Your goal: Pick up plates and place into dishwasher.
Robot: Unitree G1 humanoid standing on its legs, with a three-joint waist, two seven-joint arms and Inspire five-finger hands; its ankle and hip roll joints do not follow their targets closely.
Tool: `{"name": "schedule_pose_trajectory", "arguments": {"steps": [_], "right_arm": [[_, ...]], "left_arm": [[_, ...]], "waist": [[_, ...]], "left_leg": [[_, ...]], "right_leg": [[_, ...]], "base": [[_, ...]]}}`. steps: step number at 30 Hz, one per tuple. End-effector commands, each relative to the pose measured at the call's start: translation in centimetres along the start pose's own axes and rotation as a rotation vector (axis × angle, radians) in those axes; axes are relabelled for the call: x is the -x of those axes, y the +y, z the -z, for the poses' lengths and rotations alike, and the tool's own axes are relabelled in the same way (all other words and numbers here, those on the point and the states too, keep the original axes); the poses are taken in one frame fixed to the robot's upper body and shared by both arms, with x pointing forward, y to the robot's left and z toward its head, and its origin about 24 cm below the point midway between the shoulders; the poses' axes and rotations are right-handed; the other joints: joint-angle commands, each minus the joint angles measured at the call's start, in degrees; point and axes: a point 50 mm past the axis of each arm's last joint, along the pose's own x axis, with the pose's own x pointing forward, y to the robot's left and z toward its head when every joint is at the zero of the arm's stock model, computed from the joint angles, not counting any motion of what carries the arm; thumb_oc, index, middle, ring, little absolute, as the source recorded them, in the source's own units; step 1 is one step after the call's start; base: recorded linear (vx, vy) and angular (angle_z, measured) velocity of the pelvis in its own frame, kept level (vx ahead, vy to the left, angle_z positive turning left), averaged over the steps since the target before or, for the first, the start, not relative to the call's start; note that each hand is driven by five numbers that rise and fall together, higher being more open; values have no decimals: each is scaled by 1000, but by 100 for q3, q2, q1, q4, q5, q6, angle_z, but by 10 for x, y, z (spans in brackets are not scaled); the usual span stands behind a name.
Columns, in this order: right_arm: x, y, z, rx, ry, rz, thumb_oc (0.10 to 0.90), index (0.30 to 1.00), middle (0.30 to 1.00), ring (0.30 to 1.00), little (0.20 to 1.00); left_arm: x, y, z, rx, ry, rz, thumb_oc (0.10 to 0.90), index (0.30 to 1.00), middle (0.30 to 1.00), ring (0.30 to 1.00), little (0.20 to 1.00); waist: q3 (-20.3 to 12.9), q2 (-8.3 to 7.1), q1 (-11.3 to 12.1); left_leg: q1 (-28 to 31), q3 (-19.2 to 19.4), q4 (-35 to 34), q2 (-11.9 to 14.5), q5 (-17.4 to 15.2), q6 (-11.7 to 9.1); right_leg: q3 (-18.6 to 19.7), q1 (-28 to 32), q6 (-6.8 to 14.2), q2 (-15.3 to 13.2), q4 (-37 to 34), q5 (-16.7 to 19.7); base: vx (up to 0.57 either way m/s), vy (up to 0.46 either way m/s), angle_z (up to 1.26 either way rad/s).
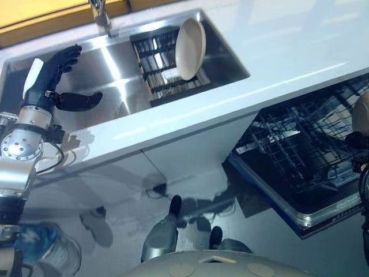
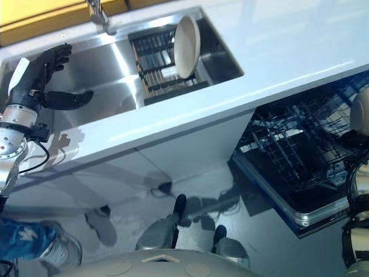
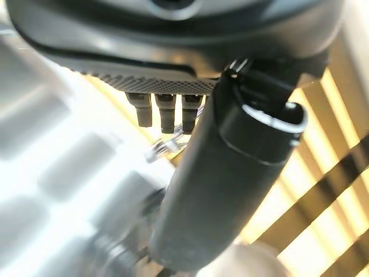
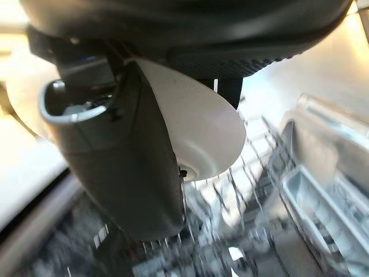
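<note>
A cream plate (image 1: 190, 49) stands on edge in the dark dish rack (image 1: 164, 69) inside the steel sink (image 1: 109, 63). My left hand (image 1: 55, 81) hovers over the sink's left part, open, fingers spread, well left of that plate and holding nothing. At the far right my right hand (image 2: 353, 144) is shut on a second pale plate (image 4: 202, 127), pinched between thumb (image 4: 127, 167) and palm. That plate (image 1: 361, 115) hangs over the open dishwasher's pulled-out wire rack (image 1: 300, 150).
A white counter (image 1: 300, 52) runs around the sink, with the faucet (image 1: 101, 17) at the back. The dishwasher door (image 1: 311, 216) lies open below the counter's right end. A person's shoe and jeans (image 1: 40, 242) show at lower left on the grey floor.
</note>
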Motion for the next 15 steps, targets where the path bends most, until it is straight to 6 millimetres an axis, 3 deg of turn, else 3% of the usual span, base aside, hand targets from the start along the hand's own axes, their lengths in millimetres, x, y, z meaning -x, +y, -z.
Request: {"name": "schedule_pose_trajectory", "arguments": {"steps": [1, 11, 15], "right_arm": [[-14, -40, -52, 2, -128, 46, 100, 300, 300, 300, 200], [-18, -28, -10, 44, 202, -151, 100, 300, 300, 300, 200], [-18, -28, -7, 122, 243, -172, 100, 300, 300, 300, 200]], "left_arm": [[-24, 48, -77, 8, -359, -216, 800, 900, 900, 900, 900], [-33, 47, -103, -13, -431, -166, 800, 900, 900, 900, 900], [-35, 44, -109, -9, -446, -149, 800, 900, 900, 900, 900]], "waist": [[119, -224, 84], [332, -194, 219], [358, -199, 244]], "left_leg": [[-37, 338, 730, -262, -904, 83], [-378, 283, 965, -202, -851, 16], [-384, 277, 1042, -193, -865, 9]], "right_leg": [[80, -492, -46, -110, 318, 158], [-15, -740, -133, -109, 570, 69], [13, -722, -141, -103, 604, 69]], "base": [[-132, -208, 3], [-45, -97, 9], [-13, -41, 4]]}}
